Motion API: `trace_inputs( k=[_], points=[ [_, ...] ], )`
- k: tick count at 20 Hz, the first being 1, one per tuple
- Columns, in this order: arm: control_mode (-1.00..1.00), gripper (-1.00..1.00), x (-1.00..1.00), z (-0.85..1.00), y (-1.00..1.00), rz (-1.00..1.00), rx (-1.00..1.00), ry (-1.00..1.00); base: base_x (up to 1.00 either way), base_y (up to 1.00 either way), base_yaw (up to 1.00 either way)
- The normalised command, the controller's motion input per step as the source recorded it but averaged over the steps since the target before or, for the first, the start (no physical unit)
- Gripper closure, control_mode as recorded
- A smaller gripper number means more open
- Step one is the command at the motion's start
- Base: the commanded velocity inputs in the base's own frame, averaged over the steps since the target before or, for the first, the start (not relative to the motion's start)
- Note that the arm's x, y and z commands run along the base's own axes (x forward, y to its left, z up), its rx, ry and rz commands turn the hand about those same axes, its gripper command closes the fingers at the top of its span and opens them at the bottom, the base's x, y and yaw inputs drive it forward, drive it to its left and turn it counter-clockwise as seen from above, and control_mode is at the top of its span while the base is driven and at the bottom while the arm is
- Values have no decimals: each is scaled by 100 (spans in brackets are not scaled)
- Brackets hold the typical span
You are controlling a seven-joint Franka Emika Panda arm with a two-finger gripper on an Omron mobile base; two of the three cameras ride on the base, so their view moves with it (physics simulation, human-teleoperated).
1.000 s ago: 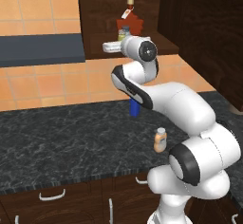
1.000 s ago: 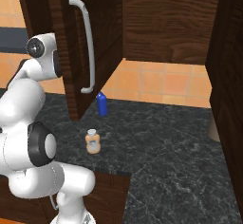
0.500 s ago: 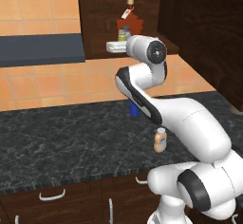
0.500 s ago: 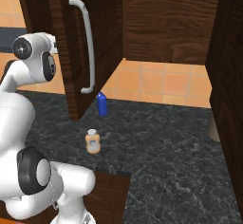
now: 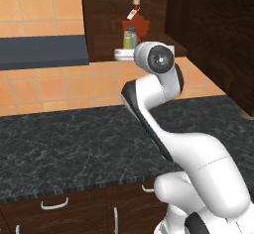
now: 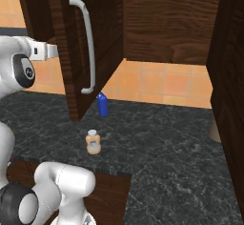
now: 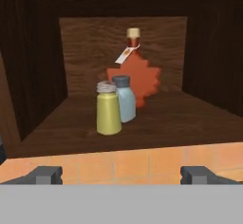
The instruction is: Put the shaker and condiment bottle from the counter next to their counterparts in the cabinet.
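Observation:
The yellow-green shaker [image 7: 108,108] stands on the cabinet shelf [image 7: 166,118], touching or nearly touching the grey-blue shaker [image 7: 125,98]. Behind them is the red maple-leaf bottle [image 7: 136,75]. My gripper [image 7: 122,175] is open and empty, just outside the shelf, its fingertips [image 7: 45,174] wide apart. From the left base, the gripper [image 5: 119,54] hangs below the shaker [image 5: 127,41] and the leaf bottle [image 5: 137,25]. The tan-orange condiment bottle [image 6: 93,142] stands upright on the black counter [image 6: 167,143], well below and apart from the gripper.
A solid blue bottle [image 6: 102,105] stands on the counter behind the condiment bottle. The open cabinet door [image 6: 62,38] with its white handle [image 6: 88,52] hangs over them. Another dark cabinet [image 6: 231,76] walls the right side. A dark hood [image 5: 42,52] sits left.
The arm's upper joints have swung right and nearer the cameras. The hand has stayed in front of the cabinet shelf. The bottles on the counter have not moved.

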Motion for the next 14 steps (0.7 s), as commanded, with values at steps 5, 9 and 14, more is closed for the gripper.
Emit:
trace_inputs(
  k=[5,9,14],
  points=[
    [-100,-100,-97,-10,0,-28,0,1,0,0,0],
    [-100,-100,-67,-39,0,-32,0,6,0,0,0],
    [-100,-100,-18,-69,0,-21,0,9,0,0,0]
  ],
)
